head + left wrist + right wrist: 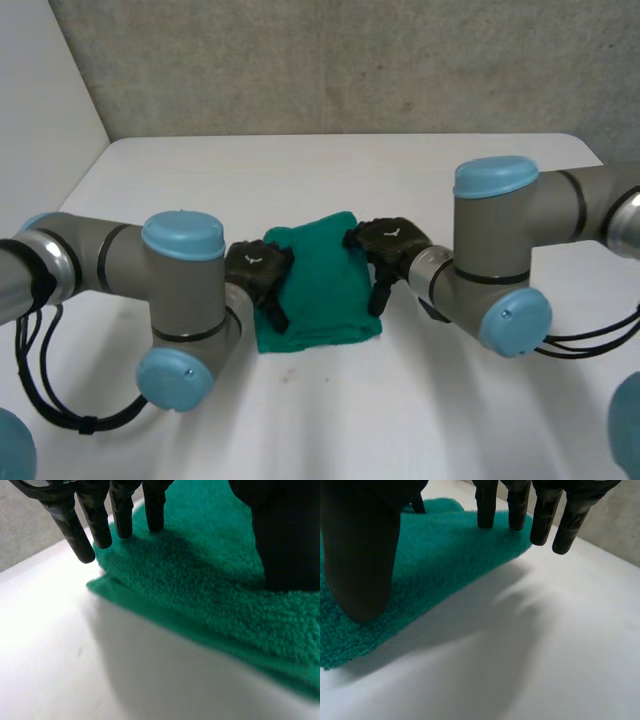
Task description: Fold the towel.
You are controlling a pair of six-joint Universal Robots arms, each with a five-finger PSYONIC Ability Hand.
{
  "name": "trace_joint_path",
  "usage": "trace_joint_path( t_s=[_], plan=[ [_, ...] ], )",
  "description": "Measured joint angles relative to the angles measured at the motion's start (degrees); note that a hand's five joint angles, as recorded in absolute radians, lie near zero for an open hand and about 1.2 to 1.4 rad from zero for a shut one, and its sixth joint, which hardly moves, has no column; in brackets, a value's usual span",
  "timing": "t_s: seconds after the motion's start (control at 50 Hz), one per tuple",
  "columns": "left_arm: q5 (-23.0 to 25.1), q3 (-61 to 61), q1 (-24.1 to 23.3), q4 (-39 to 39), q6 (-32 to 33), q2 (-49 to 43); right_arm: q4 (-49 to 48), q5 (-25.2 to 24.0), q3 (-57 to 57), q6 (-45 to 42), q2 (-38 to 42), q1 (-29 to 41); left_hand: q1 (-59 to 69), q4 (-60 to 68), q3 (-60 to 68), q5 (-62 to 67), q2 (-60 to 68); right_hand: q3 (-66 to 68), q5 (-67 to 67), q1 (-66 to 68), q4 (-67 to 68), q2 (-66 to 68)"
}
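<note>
my left hand (258, 265) and right hand (390, 240), fingers straight (thumbs on cloth), at opposite edges of folded green towel (320, 290)

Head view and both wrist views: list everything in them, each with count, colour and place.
towel: one, green, folded, lying mid-table between the two hands.
table: one, white, under everything.
wall: one, grey, behind the table.
left arm: one, grey with light-blue caps, reaching in from the robot's left.
right arm: one, grey with light-blue caps, reaching in from the robot's right.
left hand: one, black, fingers straight, resting on the towel's left edge.
right hand: one, black, fingers straight, resting on the towel's right edge.
</note>
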Motion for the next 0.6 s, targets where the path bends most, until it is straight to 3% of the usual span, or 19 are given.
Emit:
trace_joint_path(
  t_s=[0.26, 0.38, 0.44, 0.6],
  plan=[
    [-1.73, -4.54, -0.34, 0.34, 3.44, 3.51, 0.4, 0.78, -2.26, -3.63, 2.9, 0.5, -0.04, -0.08, -0.05, -0.16, -0.09, 0.0, -0.33, -0.04, 0.0, -0.01],
    [-1.62, -4.51, -0.25, 0.37, 2.88, 8.58, 0.83, 1.66, -3.1, -4.18, -0.6, 0.11, -0.24, -0.59, -0.16, -1.21, -0.6, 0.0, -0.33, -0.14, 0.0, 0.0],
    [-1.53, -4.3, 0.02, 0.35, 2.52, 13.17, -0.08, 3.86, -2.72, -3.19, -5.78, -0.18, -0.73, -1.5, -0.7, -2.31, -1.48, 0.0, -0.33, -0.14, 0.0, 0.0],
    [-1.3, -3.13, 4.38, 0.08, -1.73, 25.29, -7.61, 17.2, 3.07, 0.11, -22.11, -4.8, -0.73, -1.71, -0.72, -2.3, -1.95, 0.0, -0.33, -0.14, 0.0, 0.0]
  ],
)
